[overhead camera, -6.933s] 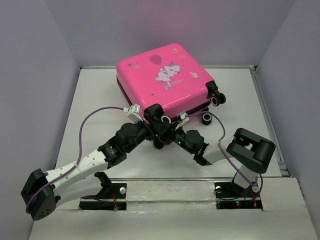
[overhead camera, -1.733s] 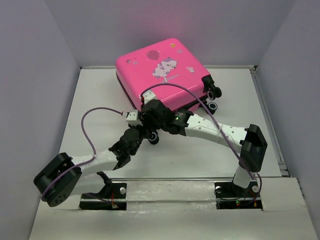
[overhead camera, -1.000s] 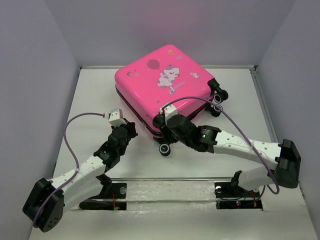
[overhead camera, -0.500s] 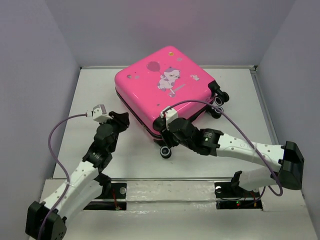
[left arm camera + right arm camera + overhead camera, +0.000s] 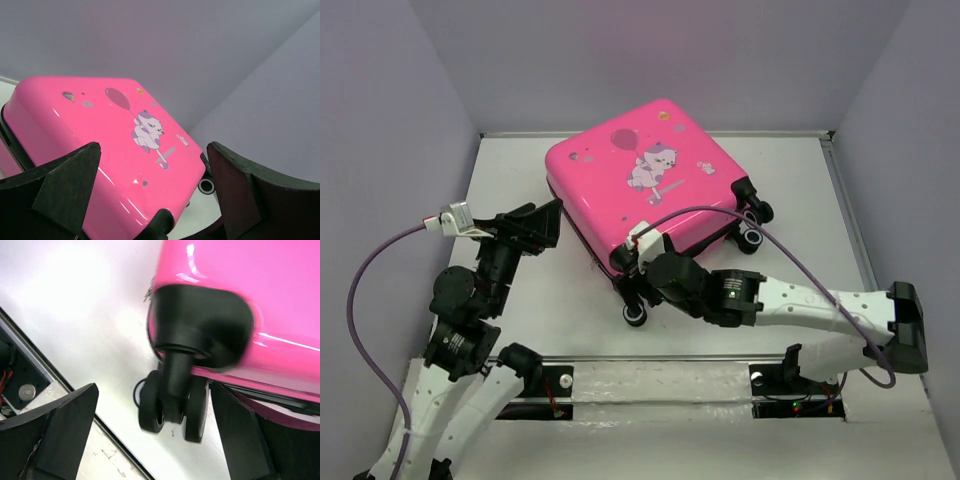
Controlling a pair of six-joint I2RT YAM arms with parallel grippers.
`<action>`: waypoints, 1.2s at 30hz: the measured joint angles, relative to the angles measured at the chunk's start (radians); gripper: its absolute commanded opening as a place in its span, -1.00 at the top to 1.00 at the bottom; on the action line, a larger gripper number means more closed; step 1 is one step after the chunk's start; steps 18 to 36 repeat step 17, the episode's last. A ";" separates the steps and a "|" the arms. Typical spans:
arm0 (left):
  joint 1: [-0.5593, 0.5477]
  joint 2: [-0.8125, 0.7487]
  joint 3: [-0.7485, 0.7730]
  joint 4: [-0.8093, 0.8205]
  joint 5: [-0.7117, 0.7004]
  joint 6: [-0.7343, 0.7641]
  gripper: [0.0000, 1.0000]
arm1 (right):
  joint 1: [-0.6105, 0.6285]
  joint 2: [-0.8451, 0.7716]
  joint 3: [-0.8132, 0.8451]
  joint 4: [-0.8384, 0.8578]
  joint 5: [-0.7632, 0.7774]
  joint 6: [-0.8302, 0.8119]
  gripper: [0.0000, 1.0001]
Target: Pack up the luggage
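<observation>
Top external view: the luggage lies shut and flat on the table, printed shell up, turned cornerwise at rear centre. The right gripper, jaws spread, stands at the near corner above a caster. In the right wrist view the caster sits between its parted fingers with no contact visible, likely to steady or turn the case. The left gripper, likewise spread and empty, hangs just beside the left edge, probably ready to brace it.

Plain lavender-grey walls close in on three sides of a white tabletop, evenly lit, with a faint pink tinge on the back wall.
</observation>
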 measured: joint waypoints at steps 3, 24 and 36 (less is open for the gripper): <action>0.000 0.023 0.047 -0.047 0.040 0.023 -0.98 | -0.002 -0.129 0.000 -0.019 0.037 -0.006 -1.00; 0.000 -0.073 0.049 -0.103 0.105 0.082 -0.98 | -0.002 -0.854 -0.178 0.068 0.216 -0.023 -1.00; 0.000 -0.073 0.049 -0.103 0.105 0.082 -0.98 | -0.002 -0.854 -0.178 0.068 0.216 -0.023 -1.00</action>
